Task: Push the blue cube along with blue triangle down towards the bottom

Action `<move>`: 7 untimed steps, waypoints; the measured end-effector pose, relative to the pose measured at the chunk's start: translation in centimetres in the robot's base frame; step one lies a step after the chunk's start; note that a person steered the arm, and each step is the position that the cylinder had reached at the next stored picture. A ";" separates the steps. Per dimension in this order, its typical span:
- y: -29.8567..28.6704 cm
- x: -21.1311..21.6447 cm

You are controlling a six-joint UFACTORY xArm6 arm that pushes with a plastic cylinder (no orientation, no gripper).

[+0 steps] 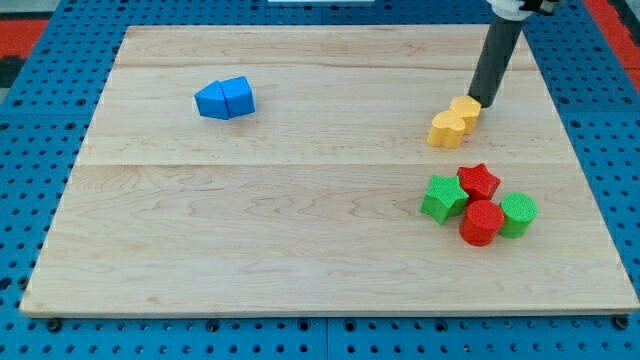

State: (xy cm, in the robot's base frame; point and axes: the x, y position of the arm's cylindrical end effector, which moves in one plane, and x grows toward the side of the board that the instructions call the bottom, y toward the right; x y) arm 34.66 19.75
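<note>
The blue cube (pixel 238 97) and the blue triangle (pixel 212 101) lie at about 10 o'clock on the bench (pixel 250 230), touching side by side, the triangle toward the view's left. Because they are in contact, they present one compact body; a single push applied from their 12 o'clock side would likely carry both toward the view's bottom.

My tip (pixel 477 102) is well apart from the pair, at about 2 o'clock on the bench. It stands just beside the upper right of two yellow blocks: the yellow hexagon-like block (pixel 465 109) and a yellow heart-like block (pixel 447 129), which touch each other. The rod carries no fingers, so no spread or pinching state applies.

At about 4 o'clock sits a tight cluster: green star (pixel 443 196), red star (pixel 479 180), red cylinder (pixel 482 222), green cylinder (pixel 518 214).

All blocks appear matte with fine ribbed surfaces. The bench is pale wood with visible grain and plank seams.
</note>
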 end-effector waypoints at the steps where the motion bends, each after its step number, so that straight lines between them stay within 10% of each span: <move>1: 0.0 0.0; 3: 1.3 0.0; 5: 14.5 9.2; 7: 0.5 12.6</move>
State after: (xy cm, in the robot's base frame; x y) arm 47.25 20.23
